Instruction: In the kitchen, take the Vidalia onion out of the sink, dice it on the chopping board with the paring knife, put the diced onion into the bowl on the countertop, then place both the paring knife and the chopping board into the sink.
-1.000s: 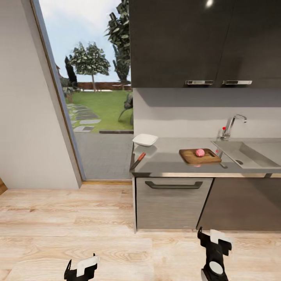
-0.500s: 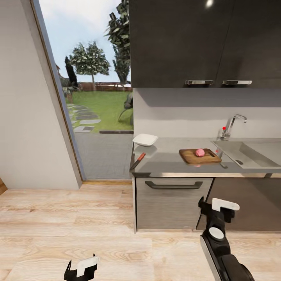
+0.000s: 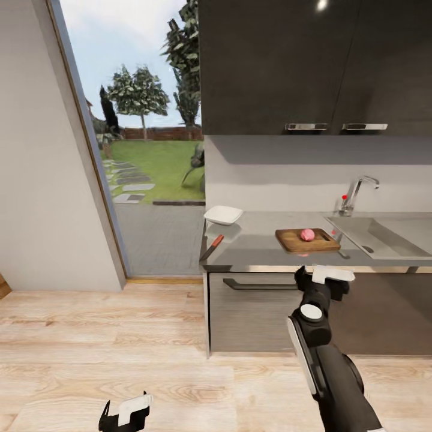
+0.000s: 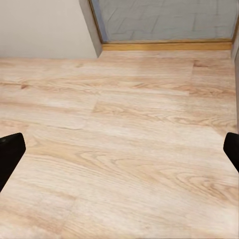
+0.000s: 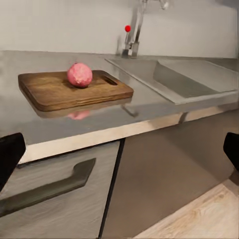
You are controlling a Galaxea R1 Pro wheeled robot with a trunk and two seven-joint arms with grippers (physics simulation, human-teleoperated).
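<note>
Low at my left side, my left gripper [image 3: 127, 410] hangs over the plank floor [image 4: 124, 149], its fingers spread wide and empty; it has no job yet, so it sits parked out of the way. Further along, on the counter [image 3: 258, 243], the bowl [image 3: 223, 215] waits near the left end with the knife [image 3: 212, 247] lying just in front of it by the edge, handle pointing away from me. Next comes the board [image 3: 307, 240], and the onion [image 3: 308, 234] rests on it (out of the sink, so I judge that step done). My right gripper [image 3: 323, 281] is raised in front of the drawer, just below the counter edge under the board, fingers wide apart and holding nothing, looking across at the onion. Past the board, the sink [image 3: 377, 237] and its tap [image 3: 356, 193] sit at the right, empty as far as I can see.
</note>
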